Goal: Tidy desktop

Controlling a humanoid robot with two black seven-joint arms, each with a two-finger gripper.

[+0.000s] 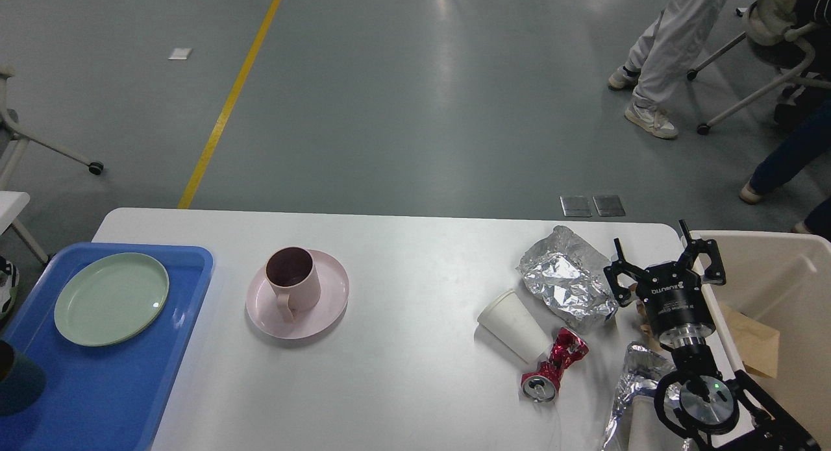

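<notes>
The white desktop (402, 256) fills the lower view. On it at the right lie a crumpled foil bag (568, 279), a tipped white paper cup (516, 324), a crushed red can (555, 365) and more foil (633, 379) by the front edge. A pink mug (292, 281) stands on a pink saucer (324, 308) left of centre. My right gripper (663, 259) is open and empty, above the table's right edge, just right of the foil bag. My left gripper is out of view.
A blue tray (175, 347) at the left holds a green plate (111, 298) and a dark cup (16, 379). A beige bin (798, 256) with brown paper (753, 337) stands at the right. People and wheeled chairs stand on the floor behind.
</notes>
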